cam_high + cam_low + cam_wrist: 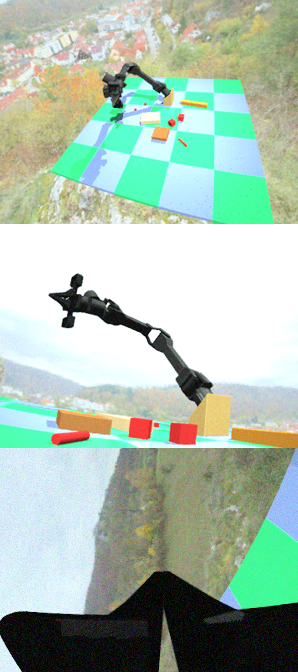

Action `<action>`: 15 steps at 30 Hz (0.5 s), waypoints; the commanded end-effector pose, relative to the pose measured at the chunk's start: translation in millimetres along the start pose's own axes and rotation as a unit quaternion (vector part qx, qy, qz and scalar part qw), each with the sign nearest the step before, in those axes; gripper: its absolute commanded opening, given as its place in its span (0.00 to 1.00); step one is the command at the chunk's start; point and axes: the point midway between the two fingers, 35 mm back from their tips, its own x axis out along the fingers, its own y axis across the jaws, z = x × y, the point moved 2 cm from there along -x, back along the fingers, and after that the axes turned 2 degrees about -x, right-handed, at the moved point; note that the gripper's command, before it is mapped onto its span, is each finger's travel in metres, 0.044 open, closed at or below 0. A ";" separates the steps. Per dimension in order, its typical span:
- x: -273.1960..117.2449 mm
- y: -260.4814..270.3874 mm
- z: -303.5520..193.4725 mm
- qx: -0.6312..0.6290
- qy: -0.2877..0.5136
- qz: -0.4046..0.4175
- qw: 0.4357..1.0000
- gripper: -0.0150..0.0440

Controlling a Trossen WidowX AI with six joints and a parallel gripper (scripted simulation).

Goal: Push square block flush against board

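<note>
Blocks share the checkered table in our top view, the orange square block near but apart from the cream slab; two red cubes stand close by, with a red stick and yellow bar farther out. From the exterior, we see our arm stretched above them from beside a tan wedge, gripper raised and pointing sideways; at the wrist, its fingertips meet, closed on nothing.
</note>
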 end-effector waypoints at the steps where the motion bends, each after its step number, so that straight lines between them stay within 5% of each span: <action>1: 11.8 -7.8 -20.4 -0.040 0.028 -0.025 0.998 0.25; 15: 38.5 -38.7 -92.4 -0.189 0.137 -0.098 0.967 0.25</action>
